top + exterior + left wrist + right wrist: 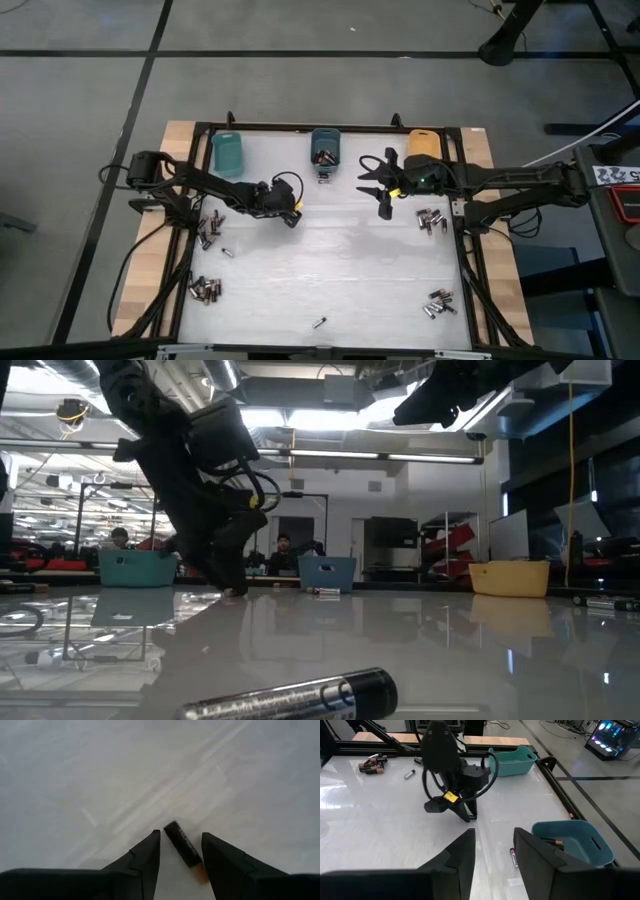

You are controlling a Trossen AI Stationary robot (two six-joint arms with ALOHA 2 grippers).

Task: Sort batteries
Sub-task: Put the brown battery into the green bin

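Evidently we have the left gripper (181,851) down on the table (330,260), partway between the teal bin (228,153) and the blue bin (324,147) and a little nearer us than both. Its fingers (145,855) stand spread on either side of a single dark battery (182,843) lying on the tabletop; the cell sits slantwise in the gap, with space showing on both sides, so nothing is pinched yet. We judge the jaws are set like this to straddle the cell before closing on it.

Our right gripper (381,184) hangs above the table just beside the blue bin, on the side toward the orange bin (422,143). Its fingers (462,852) are parted and hold nothing, so we take this arm to be waiting. One battery (512,857) lies on the table right against the blue bin, and several cells (552,841) already rest inside it.

The rest of the batteries lie in loose clusters well away from the blue bin: one heap (207,228) beneath the left arm, one (205,290) at the near left edge, one (432,219) under the right arm, one (439,303) at the near right corner. A lone cell (319,322) lies near the front edge, so most of the sorting looks undone.
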